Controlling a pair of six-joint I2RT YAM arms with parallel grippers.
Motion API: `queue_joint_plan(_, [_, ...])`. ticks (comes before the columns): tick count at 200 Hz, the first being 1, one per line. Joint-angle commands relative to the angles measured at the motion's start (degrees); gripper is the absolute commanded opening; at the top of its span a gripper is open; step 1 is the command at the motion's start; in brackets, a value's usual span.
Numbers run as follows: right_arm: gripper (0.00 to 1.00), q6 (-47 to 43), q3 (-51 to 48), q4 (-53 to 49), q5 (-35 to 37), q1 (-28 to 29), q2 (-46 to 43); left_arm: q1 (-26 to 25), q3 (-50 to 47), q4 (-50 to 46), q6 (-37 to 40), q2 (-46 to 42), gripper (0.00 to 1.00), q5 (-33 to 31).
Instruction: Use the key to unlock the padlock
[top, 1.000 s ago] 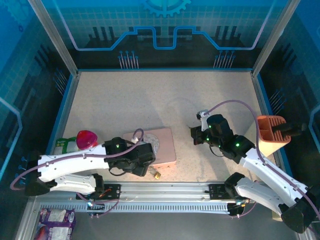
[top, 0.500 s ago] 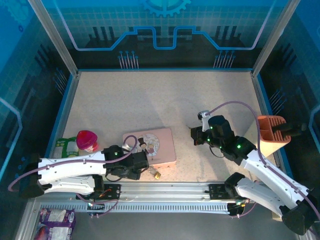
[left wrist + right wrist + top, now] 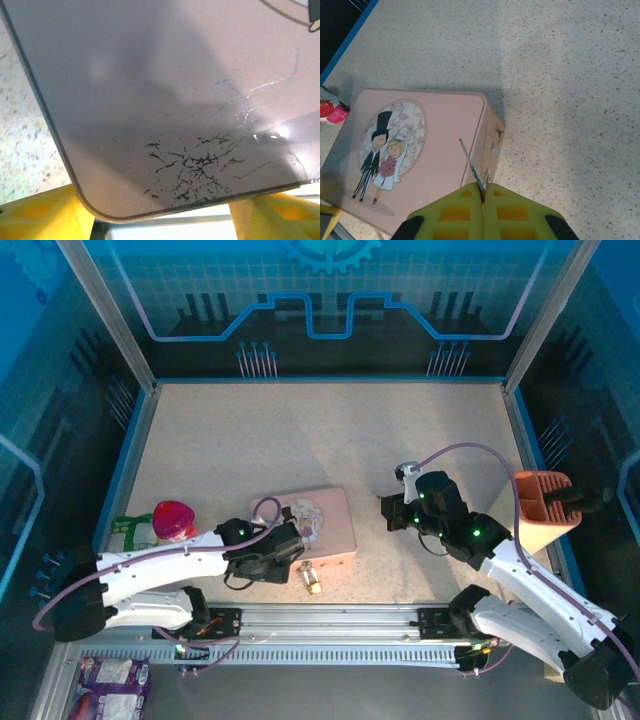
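Beside the tin [image 3: 325, 525], tiny brass padlock [image 3: 312, 584]

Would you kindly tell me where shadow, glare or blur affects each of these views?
Left wrist view: a broad shadow crosses the pink tin, with a glare spot lower right. Right wrist view: soft shadow over the table at left; the right gripper is blurred up close, the key fairly crisp. Top view: even light, no strong glare.
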Motion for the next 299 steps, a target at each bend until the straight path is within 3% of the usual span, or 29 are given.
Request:
queue_joint_plan(1, [0.00,1.36,-0.58,2.47,-1.27,0.72,0.54,3.25,0.43,7.96,4.35,1.54,0.69,-2.34])
queue_joint_plan(114, [0.00,3.71,-3.02,4.13,-1.44,0.79,0.49,14.43,10.02,20.41,15.07,17.62,0.68,-2.92])
queue_joint_plan(150, [0.00,4.71,-3.34,4.43,-2.11,0.83,0.08,16.37,9.70,21.79,14.58,16.13,0.68,-3.18])
queue_joint_plan(189, [0.00,5.49,-4.64,4.13,-1.25,0.90,-1.40,12.01,5.19,19.61,11.37,6.12,0.67,-6.29])
queue_joint_plan(228, [0.00,6.03,-4.47,4.47,-1.04,0.92,-1.27,3.17,-1.97,28.92,8.24,-3.74,0.67,-5.21])
queue_joint_plan(299, [0.00,6.81,-4.89,3.21,0.09,0.93,-4.20,-2.70,0.51,40.52,6.30,10.89,0.63,-5.58])
